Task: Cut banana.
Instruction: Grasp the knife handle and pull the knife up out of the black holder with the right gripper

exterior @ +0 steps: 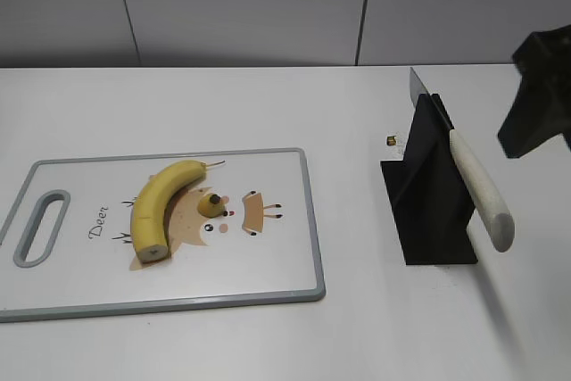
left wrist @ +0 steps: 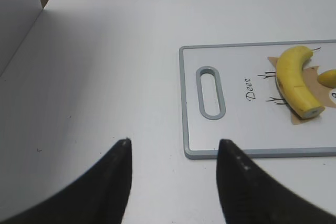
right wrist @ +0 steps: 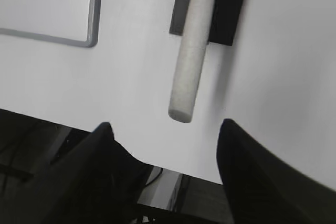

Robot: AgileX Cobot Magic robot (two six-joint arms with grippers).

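The banana [exterior: 161, 204] lies on the white cutting board [exterior: 268, 265], curved, its cut end toward the front; it also shows in the left wrist view [left wrist: 294, 80]. A tiny yellow stub [exterior: 211, 204] lies beside it. The knife [exterior: 477, 189], with a white handle, rests in a black stand [exterior: 428, 220]; its handle shows in the right wrist view [right wrist: 191, 61]. My right gripper [right wrist: 165, 127] is open and empty, above the table's front edge just short of the handle's end. My left gripper [left wrist: 173, 142] is open and empty, over bare table left of the board.
The board [left wrist: 236, 153] has a grey rim and a handle slot [left wrist: 210, 93] at its left end. A small dark speck [exterior: 392, 140] lies on the table behind the stand. The table's front edge shows in the right wrist view.
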